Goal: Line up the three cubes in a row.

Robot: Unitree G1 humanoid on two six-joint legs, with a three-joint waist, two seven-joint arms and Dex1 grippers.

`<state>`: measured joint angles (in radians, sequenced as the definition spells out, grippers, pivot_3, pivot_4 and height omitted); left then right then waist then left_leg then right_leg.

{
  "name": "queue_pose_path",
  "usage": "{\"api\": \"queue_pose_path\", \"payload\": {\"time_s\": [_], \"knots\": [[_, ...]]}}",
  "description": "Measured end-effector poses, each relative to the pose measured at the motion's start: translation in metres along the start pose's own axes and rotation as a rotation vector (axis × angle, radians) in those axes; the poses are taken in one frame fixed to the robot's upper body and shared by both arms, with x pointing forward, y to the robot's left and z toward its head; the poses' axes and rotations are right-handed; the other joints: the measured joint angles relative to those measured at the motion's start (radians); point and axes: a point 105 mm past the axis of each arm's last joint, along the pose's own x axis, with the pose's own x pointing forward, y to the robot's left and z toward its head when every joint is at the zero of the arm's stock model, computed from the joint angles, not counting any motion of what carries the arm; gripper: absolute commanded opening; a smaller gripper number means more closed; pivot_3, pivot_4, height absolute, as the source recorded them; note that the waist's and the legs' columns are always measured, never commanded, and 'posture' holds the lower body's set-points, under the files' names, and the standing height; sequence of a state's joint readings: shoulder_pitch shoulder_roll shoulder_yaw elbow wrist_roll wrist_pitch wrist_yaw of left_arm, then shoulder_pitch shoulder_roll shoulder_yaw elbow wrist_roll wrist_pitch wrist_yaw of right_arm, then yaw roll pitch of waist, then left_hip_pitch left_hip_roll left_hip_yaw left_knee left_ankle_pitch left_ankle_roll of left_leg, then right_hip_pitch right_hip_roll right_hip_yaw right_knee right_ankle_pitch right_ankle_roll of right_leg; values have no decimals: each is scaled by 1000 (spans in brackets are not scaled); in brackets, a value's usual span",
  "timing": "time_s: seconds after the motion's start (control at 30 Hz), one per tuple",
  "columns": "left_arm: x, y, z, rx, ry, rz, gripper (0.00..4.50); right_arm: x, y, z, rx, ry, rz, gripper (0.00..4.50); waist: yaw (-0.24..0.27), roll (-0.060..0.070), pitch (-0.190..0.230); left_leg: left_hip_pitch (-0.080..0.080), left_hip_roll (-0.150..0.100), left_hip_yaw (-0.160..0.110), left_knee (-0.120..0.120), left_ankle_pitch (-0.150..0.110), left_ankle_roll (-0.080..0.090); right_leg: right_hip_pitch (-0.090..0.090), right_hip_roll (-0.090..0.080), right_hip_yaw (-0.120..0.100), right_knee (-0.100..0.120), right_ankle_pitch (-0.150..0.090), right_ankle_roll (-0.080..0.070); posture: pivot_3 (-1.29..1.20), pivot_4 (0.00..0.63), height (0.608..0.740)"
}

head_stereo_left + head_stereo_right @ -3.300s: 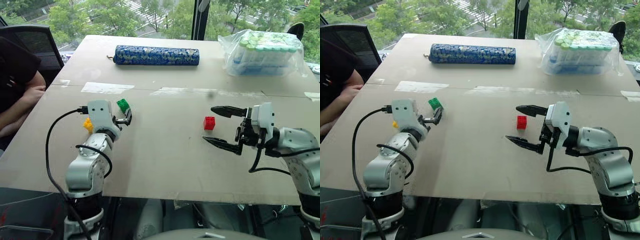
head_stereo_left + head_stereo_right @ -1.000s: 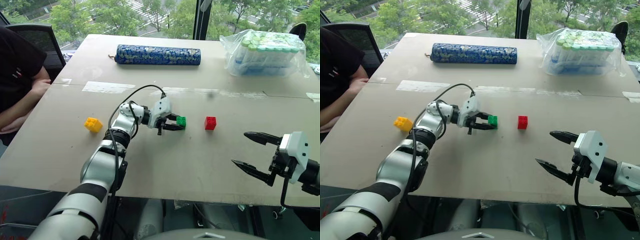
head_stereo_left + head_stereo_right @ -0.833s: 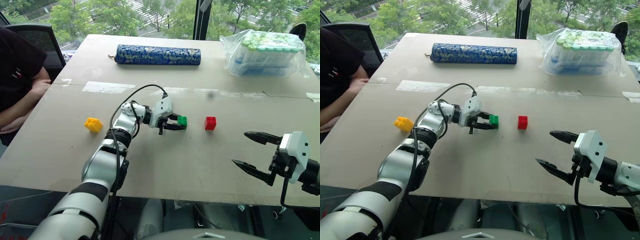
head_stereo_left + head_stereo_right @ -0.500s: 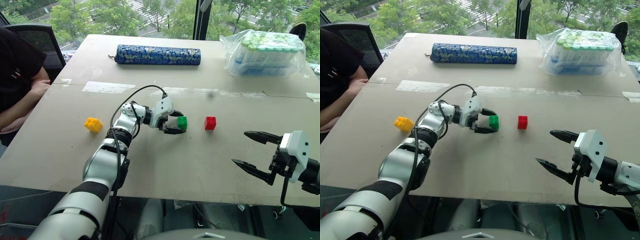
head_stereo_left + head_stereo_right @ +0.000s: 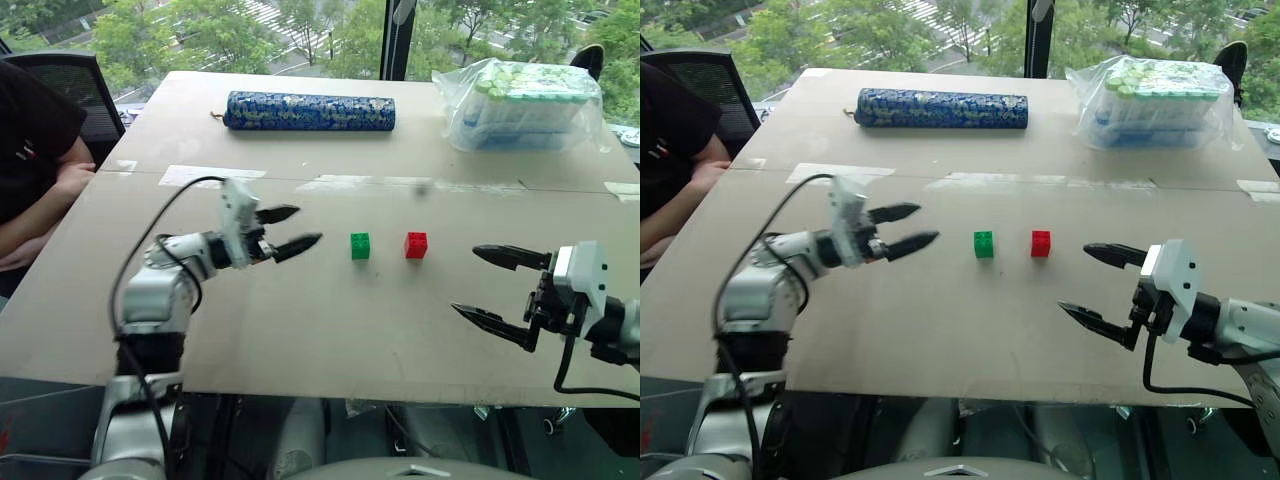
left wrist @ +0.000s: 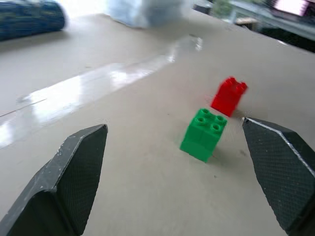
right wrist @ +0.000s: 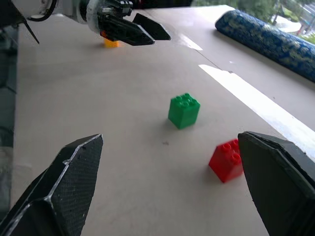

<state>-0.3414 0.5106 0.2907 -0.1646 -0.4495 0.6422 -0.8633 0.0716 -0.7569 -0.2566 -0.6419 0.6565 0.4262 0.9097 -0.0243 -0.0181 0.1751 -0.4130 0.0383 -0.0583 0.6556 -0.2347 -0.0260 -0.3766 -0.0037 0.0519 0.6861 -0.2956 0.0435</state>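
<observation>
— So where do things stand?
— Left gripper point(image 5: 290, 229) hangs spread and empty, right gripper point(image 5: 497, 289) likewise. Green cube point(image 5: 360, 245) sits just beside red cube point(image 5: 416, 245) mid-surface.
— And the third?
— Yellow cube point(image 7: 111, 43), behind the left gripper, looks unplaced.

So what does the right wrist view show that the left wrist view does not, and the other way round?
The right wrist view adds the yellow cube, partly hidden behind the left hand, which is open. The left wrist view adds the clear plastic bag further back on the table, blurred. Both share the green cube and the red cube, standing near each other but not touching, and the blue patterned roll.
</observation>
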Motion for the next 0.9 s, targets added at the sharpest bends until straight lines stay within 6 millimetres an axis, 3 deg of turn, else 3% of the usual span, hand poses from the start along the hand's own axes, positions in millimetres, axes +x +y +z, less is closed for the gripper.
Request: {"api": "queue_pose_path", "payload": {"time_s": [0.07, 0.2, 0.3, 0.37, 0.53, 0.9], "knots": [[-17, 10, 3, -30, -13, 175, 4472, 7, 0, 2, 7, -22, 28, 4500, 7, 0, 0, 1, 0, 1, 1, 0, 0, 0, 0, 1, 1, 0, 0, 0, 150, 740], [-66, 40, -10, -63, 93, 487, 4472, 17, -1, 0, 29, -43, 90, 4500, 11, -1, 0, 2, -1, 0, 1, 0, 0, 0, 2, 0, 2, 0, 0, 0, 150, 740], [-102, 57, -16, -26, 183, 640, 4472, 21, -2, -4, 44, -41, 125, 4500, 12, -1, 0, 1, -1, 1, 1, 0, 0, -1, 1, 0, 2, 0, -1, 0, 150, 740], [-111, 60, -15, -7, 205, 674, 4472, 22, -2, -5, 46, -41, 141, 4500, 18, -1, 0, 1, -1, 1, 1, 0, 0, 0, 0, 0, 2, 0, 0, 0, 150, 740], [-120, 69, -19, -16, 268, 660, 4472, 26, 0, -6, 45, -43, 164, 4500, 15, -1, -1, 2, -1, 1, 1, 0, 0, -1, 1, 1, 2, 0, -1, 0, 150, 740], [-100, 87, -40, -72, 377, 499, 4472, 24, 1, -14, 52, -20, 133, 4500, 9, -1, 0, 1, -1, 3, -1, 0, -1, -2, 1, 2, 1, 0, -1, 0, 150, 740]]}}
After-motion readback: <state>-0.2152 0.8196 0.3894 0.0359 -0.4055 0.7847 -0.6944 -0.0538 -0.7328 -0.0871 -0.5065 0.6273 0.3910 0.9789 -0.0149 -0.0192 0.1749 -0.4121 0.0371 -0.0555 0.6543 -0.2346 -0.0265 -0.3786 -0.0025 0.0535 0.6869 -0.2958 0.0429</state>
